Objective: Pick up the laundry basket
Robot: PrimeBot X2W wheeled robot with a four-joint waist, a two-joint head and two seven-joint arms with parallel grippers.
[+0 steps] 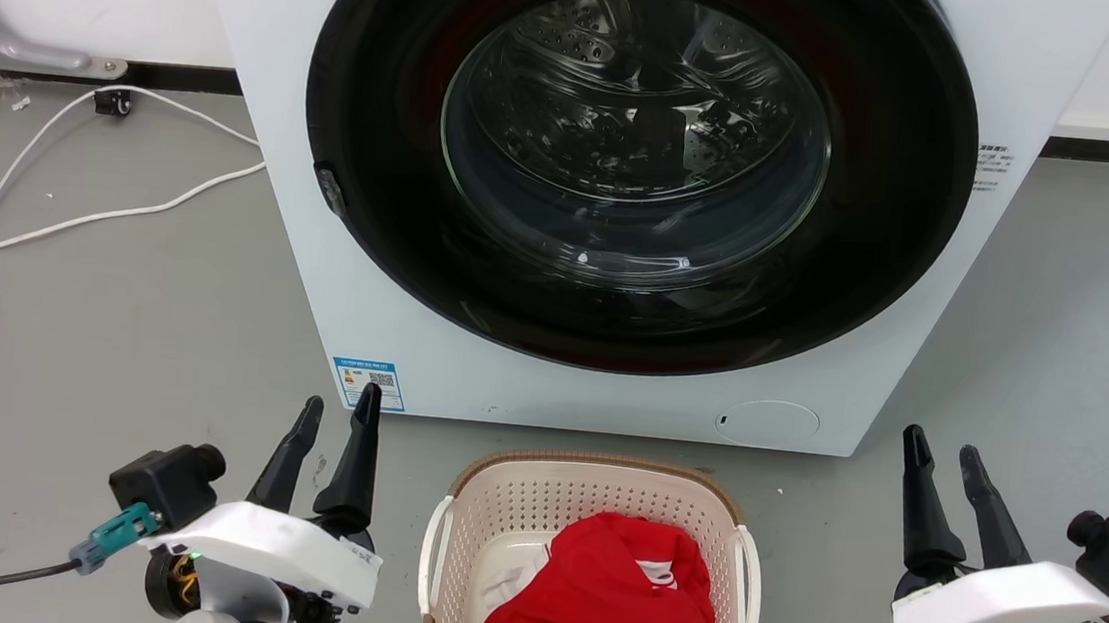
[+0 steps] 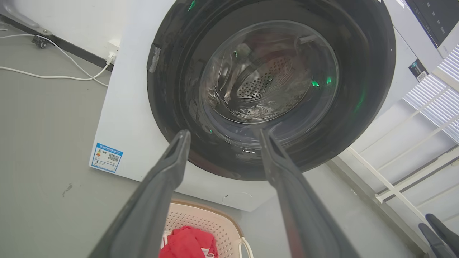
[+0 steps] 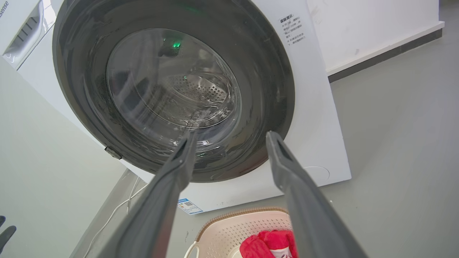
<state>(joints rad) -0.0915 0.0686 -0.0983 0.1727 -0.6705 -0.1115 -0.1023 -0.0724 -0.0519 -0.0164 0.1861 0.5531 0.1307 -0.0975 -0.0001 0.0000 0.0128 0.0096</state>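
The laundry basket (image 1: 538, 496) sits on the grey floor at the bottom centre of the head view, just in front of the washing machine. It is cream with perforated walls, a brown woven-look rim and white side handles, and holds a red garment (image 1: 605, 597). My left gripper (image 1: 337, 413) stands open to the basket's left, clear of it. My right gripper (image 1: 941, 458) stands open to its right, also apart. The basket (image 2: 211, 224) shows low between the left fingers, and again as the basket (image 3: 233, 229) below the right fingers.
A white front-loading washing machine (image 1: 412, 339) with its dark round door shut stands right behind the basket. White cables (image 1: 71, 219) trail over the floor at the left. A white wall with a dark skirting runs behind.
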